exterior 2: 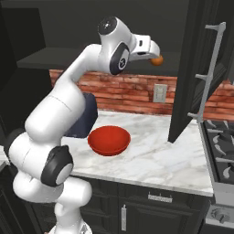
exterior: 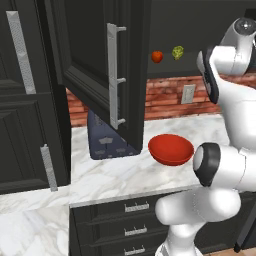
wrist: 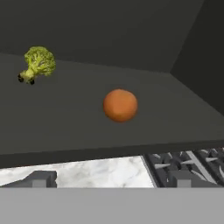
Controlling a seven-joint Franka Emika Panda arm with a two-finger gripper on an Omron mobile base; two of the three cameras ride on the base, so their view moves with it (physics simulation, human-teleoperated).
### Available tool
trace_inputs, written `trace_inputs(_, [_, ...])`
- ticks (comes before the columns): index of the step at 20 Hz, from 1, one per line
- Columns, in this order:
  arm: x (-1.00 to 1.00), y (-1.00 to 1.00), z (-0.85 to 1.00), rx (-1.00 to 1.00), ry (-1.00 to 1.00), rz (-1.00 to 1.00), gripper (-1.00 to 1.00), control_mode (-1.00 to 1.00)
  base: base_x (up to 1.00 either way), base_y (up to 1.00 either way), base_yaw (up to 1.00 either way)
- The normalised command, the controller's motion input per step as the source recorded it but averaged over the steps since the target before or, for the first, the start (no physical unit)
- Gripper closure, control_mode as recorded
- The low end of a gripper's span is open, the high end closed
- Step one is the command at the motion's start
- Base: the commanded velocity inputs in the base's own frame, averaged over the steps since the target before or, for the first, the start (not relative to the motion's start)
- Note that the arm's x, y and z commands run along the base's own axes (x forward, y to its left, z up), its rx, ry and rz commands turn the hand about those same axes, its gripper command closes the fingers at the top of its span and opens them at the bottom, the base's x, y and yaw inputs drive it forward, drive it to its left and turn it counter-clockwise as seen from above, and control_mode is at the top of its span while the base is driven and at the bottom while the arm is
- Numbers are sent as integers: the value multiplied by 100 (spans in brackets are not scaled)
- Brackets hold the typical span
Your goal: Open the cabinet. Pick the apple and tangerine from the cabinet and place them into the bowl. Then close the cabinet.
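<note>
Standing open: wide black upper wall cabinet [exterior: 100, 75] with raised-panel doors and long silver bar handles, its door swung out over the white marble counter [exterior 2: 151, 160].

Item one: small round orange tangerine [wrist: 120, 105], resting on the dark cabinet shelf [wrist: 65, 131], a little back from the front edge, directly ahead of the hand camera. Judged light, firm under a slightly yielding skin, smooth and apt to roll. Best taken across its widest girth, one finger on each side, with a gentle squeeze; a pinch set too high or too low would likely squirt it away along the shelf.

Item two: small glossy red apple [exterior: 157, 56], on the same shelf, further left as seen from the left base view. Judged stiffer and slicker than the tangerine; same hold across the middle.

Item three, not wanted: yellow-green bumpy floret, broccoli-like [wrist: 38, 63], on the shelf between apple and tangerine, well apart from the tangerine.

Item four: shallow, wide, glossy red round bowl [exterior 2: 109, 140], empty, on the counter below the cabinet, beside a dark blue-grey toaster [exterior: 107, 140].

Tool: white arm's two-finger gripper [exterior 2: 154, 54], raised to shelf height but still short of the tangerine, jaws spread wide and holding nothing.

Status, as judged: cabinet opened; both fruits not yet moved; closing remains.
</note>
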Motion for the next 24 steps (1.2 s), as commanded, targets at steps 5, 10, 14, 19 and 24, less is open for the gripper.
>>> trace_inputs(5, [65, -36, 0, 10, 8, 0, -100, -100, 0, 0, 0])
trace_inputs(10, [58, -10, -16, 0, 2, 0, -100, -100, 0, 0, 0])
trace_inputs(14, [42, -3, -46, 0, 0, 0, -100, -100, 0, 0, 0])
trace_inputs(19, [42, -20, -20, 0, 0, 0, -100, -100, 0, 0, 0])
trace_inputs(24, [47, -38, 0, 4, 0, 0, -100, -100, 0, 0, 0])
